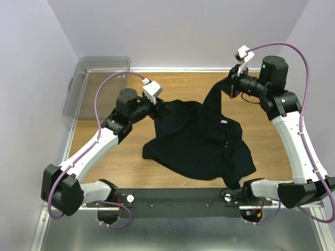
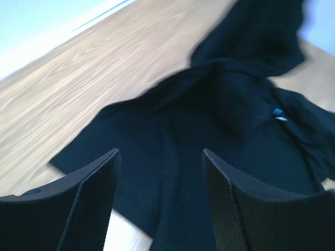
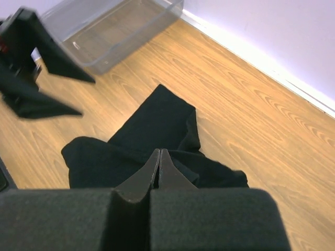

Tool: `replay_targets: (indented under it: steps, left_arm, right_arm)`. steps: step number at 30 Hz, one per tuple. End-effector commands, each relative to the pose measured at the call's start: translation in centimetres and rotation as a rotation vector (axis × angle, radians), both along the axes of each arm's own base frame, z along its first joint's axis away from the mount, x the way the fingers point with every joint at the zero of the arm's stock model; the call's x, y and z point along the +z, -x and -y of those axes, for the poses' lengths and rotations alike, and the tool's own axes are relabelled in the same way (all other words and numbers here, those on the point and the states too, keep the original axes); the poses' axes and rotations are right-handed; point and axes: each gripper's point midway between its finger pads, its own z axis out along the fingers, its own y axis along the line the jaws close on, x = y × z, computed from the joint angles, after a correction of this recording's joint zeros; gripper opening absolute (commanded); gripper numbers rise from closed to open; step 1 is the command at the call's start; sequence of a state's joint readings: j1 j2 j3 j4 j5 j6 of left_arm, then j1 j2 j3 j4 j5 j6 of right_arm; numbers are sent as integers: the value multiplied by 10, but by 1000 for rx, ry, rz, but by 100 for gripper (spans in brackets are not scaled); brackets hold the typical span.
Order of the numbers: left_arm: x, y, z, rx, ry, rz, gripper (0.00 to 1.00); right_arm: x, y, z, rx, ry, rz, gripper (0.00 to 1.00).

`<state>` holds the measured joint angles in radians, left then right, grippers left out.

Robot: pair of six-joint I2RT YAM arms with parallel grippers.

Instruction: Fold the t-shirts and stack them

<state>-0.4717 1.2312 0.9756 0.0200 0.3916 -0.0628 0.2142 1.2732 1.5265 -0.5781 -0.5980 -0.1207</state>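
Shirt (image 1: pixel 199 141) lay crumpled on the worktop (image 1: pixel 115 157), between the two claws and nearer the arm bases than either. One strip of it was pulled up off the heap to the right claw (image 1: pixel 230 86). Right claw was clenched on that strip: in the wrist view the fingers met at the tips (image 3: pixel 159 151), with black cloth (image 3: pixel 152 120) hanging below them onto the wood (image 3: pixel 251 130).

Left claw (image 1: pixel 158 109) was released, jaws wide, at the shirt's edge on its own side. Its wrist view showed both fingers (image 2: pixel 94 198) apart with cloth (image 2: pixel 172 130) under and ahead of them, nothing gripped. Whether the fingertips touched the cloth: can't tell.

Small neck tag (image 1: pixel 223 122) sat face up, below the right claw, on the heap.

Clear bin (image 1: pixel 94 78) stood beyond the left claw, off to its left, apart from the shirt.
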Motion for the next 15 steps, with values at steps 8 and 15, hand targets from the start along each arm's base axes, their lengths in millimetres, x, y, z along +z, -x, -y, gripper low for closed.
replay_targets:
  steps: [8, 15]
  left_arm:
    - [60, 83, 92, -295, 33, 495, 74]
    - [81, 62, 120, -232, -41, 753, 74]
  right_arm:
    - [24, -38, 13, -379, -377, -235, 0]
    - [38, -33, 26, -537, -664, -382, 0]
